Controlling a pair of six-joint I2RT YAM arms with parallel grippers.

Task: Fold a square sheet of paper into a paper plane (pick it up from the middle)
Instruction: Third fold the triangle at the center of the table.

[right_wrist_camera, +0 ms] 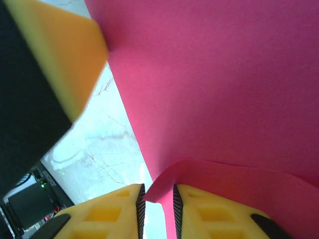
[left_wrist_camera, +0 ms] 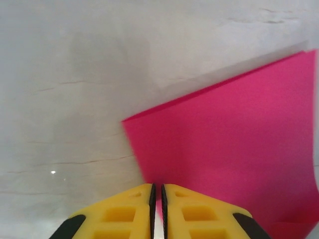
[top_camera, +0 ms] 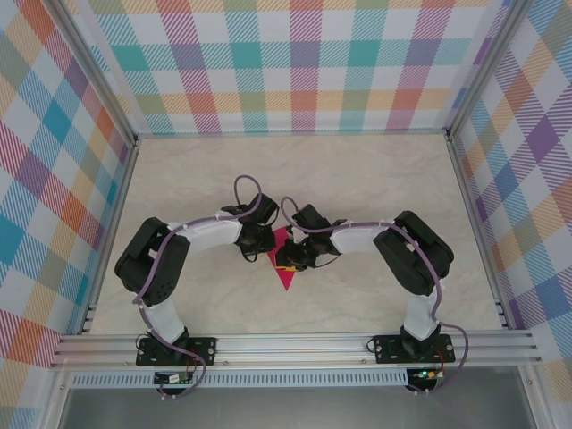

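The folded sheet of magenta-pink paper (top_camera: 283, 275) lies on the table's middle, pointing toward the near edge, with both grippers meeting over it. My left gripper (top_camera: 261, 247) is slightly open over the paper's edge; in the left wrist view its yellow jaws (left_wrist_camera: 158, 191) stand almost together with a pink sliver between the pads, and the paper (left_wrist_camera: 229, 144) spreads out ahead. My right gripper (top_camera: 291, 259) is open: in the right wrist view its jaws (right_wrist_camera: 158, 196) stand apart, with a curled corner of the paper (right_wrist_camera: 214, 89) lying loose in the gap. The left gripper's finger (right_wrist_camera: 55, 55) looms at the upper left.
The pale marble-patterned table (top_camera: 357, 179) is walled by plaid panels on the left (top_camera: 54, 179), back (top_camera: 295, 63) and right (top_camera: 527, 179). An aluminium rail (top_camera: 295, 344) carrying both arm bases runs along the near edge.
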